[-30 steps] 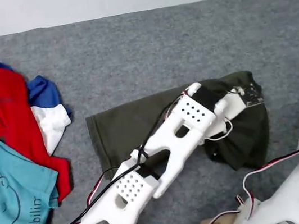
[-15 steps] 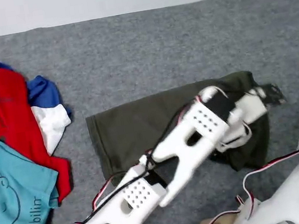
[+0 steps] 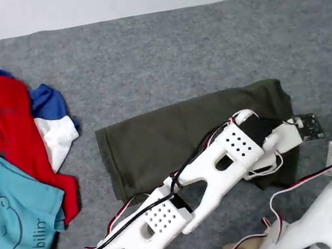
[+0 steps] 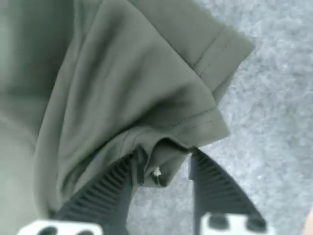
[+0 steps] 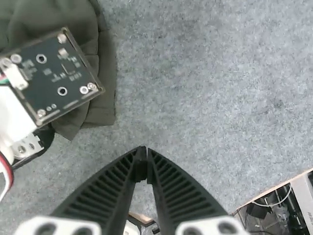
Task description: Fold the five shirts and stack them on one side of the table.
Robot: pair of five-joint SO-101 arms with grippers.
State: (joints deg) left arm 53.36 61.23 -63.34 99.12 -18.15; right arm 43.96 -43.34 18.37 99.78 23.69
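The green shirt point(image 3: 167, 134) lies partly folded near the middle of the table, a long band across the grey carpet point(image 3: 173, 47). My left arm point(image 3: 222, 160) stretches over it from the near edge to its right-hand end. In the left wrist view I see my left gripper point(image 4: 164, 159) spread apart at that end. A bunched fold of hem sits between the two fingers, touching one of them, and carpet shows just beyond. The board point(image 5: 49, 83) on that wrist hangs over the shirt's edge. My right gripper point(image 5: 145, 161) is just beside it, pressed together over bare carpet and clear of the cloth. At the table's left side I have the other shirts in a loose heap, well apart from the green one. A red shirt point(image 3: 1, 119) lies over a blue and white shirt point(image 3: 55, 120), and a teal shirt point(image 3: 10, 218) overlaps the red one's near edge.
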